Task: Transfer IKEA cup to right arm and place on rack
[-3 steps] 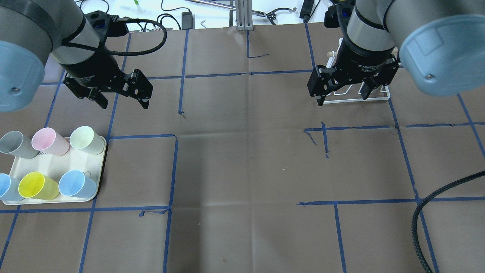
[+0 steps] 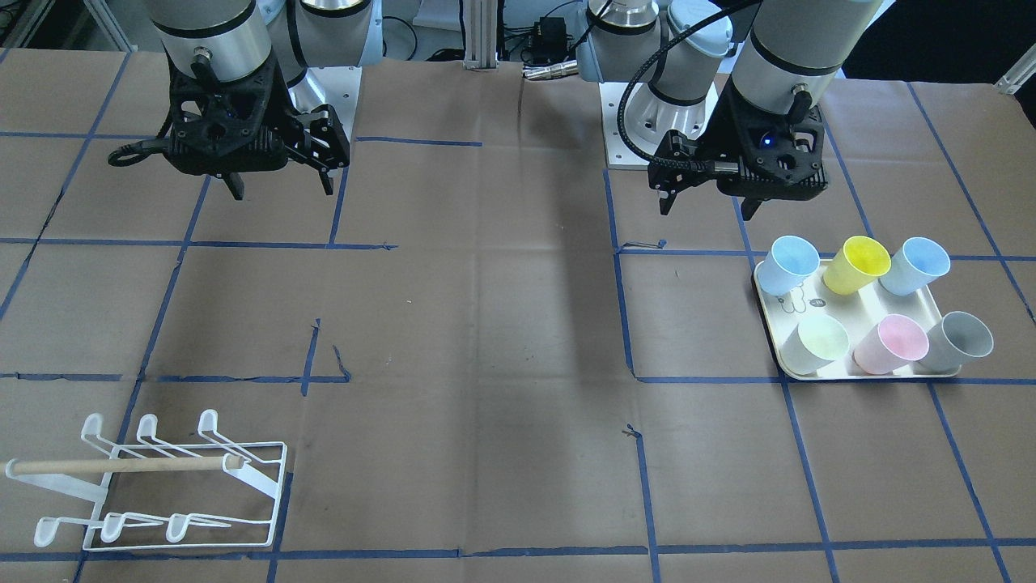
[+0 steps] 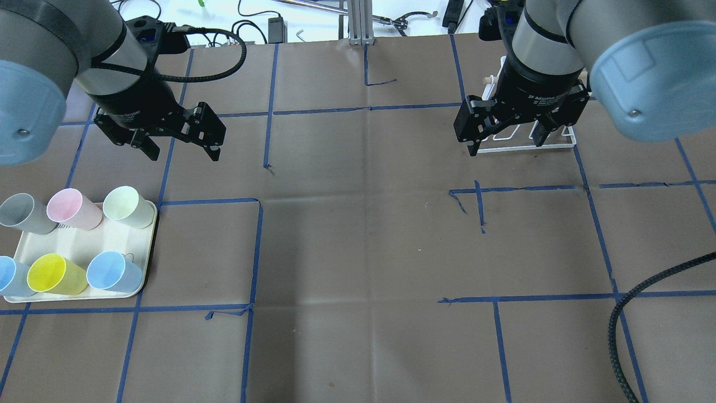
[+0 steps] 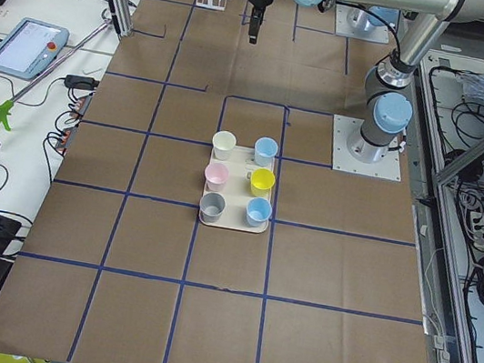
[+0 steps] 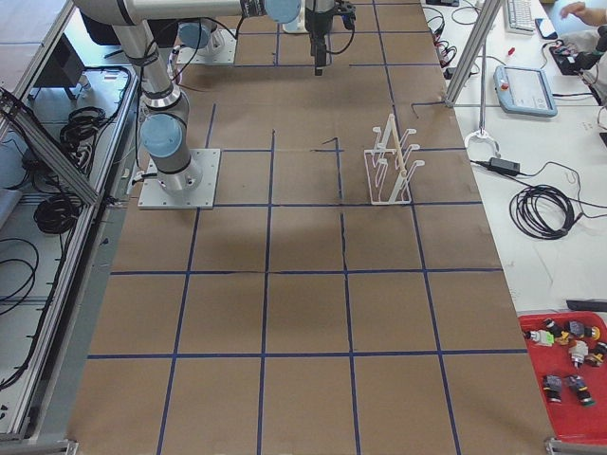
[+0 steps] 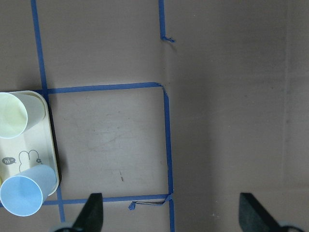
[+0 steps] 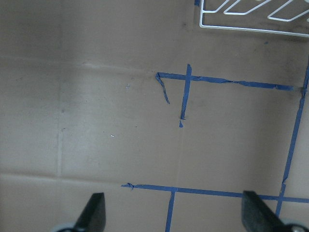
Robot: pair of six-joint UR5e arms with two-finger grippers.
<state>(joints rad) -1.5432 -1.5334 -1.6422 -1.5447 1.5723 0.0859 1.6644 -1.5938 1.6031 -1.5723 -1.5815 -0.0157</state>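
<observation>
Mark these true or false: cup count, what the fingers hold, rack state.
1. Six cups stand on the tray. True.
2. The left arm's fingers hold a cup. False: they are open and empty, above the table beside the tray.
3. A cup hangs on the rack. False: the rack carries no cup; all six are on the tray.
4. The right arm's fingers are open and empty. True.
5. The yellow cup stands between two blue cups. True.
</observation>
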